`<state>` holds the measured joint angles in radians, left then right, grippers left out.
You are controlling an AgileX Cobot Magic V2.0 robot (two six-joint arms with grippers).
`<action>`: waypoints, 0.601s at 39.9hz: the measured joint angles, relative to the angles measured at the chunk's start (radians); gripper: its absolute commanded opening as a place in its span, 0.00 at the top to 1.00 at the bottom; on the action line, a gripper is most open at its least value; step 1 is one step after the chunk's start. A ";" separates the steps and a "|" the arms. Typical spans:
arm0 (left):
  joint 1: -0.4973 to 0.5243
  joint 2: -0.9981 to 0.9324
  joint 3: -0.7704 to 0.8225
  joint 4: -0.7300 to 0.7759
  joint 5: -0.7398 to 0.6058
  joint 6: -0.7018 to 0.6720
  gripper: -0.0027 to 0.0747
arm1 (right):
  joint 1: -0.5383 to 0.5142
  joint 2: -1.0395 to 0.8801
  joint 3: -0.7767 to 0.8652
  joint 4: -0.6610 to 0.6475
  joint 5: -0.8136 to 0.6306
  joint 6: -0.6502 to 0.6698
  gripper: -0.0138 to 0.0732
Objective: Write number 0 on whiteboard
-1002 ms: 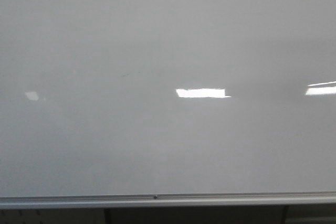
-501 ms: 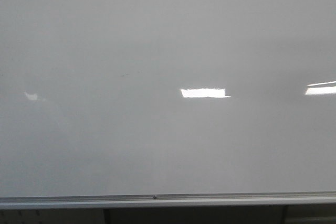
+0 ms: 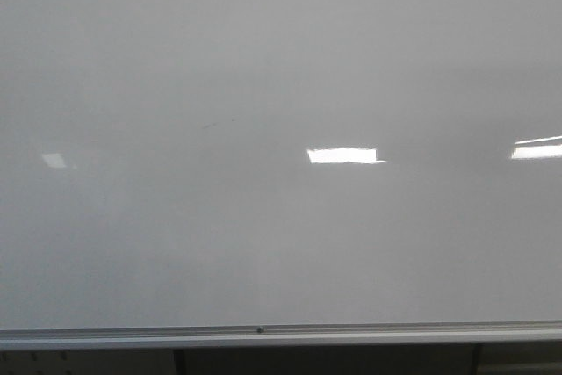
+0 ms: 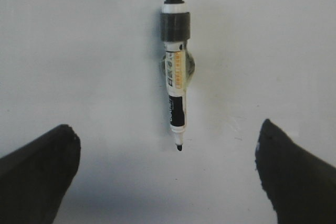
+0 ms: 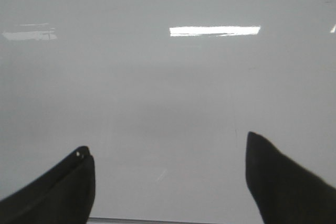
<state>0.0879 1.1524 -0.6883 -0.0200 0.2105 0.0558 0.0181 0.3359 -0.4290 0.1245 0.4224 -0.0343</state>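
Note:
The whiteboard (image 3: 281, 59) fills the front view, glossy and pale grey; no number 0 shows on it in any view. In the left wrist view a black and white marker (image 4: 176, 72) lies against the whiteboard (image 4: 79, 51), its bare black tip (image 4: 179, 148) pointing toward my left gripper (image 4: 165, 128). That gripper is open, its dark fingers wide apart on either side of the tip and touching nothing. My right gripper (image 5: 167, 142) is open too and empty, facing bare whiteboard (image 5: 157, 87). Neither gripper appears in the front view.
A silver bottom rail (image 3: 281, 335) runs along the board's lower edge, with dark space beneath it. Bright rectangular light reflections (image 3: 344, 155) sit on the board. A faint short smudge (image 3: 218, 123) marks the surface.
Only the light reflections on the board have shifted slightly; the middle one is a little shorter at its left end. The board's surface looks the same.

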 measured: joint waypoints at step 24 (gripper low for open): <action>0.000 0.421 -0.209 0.000 -0.017 0.000 0.14 | 0.000 0.000 0.000 0.000 0.002 0.002 0.14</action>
<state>0.0879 1.5730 -0.8972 -0.0200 0.1940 0.0558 0.0181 0.3359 -0.4290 0.1245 0.4247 -0.0326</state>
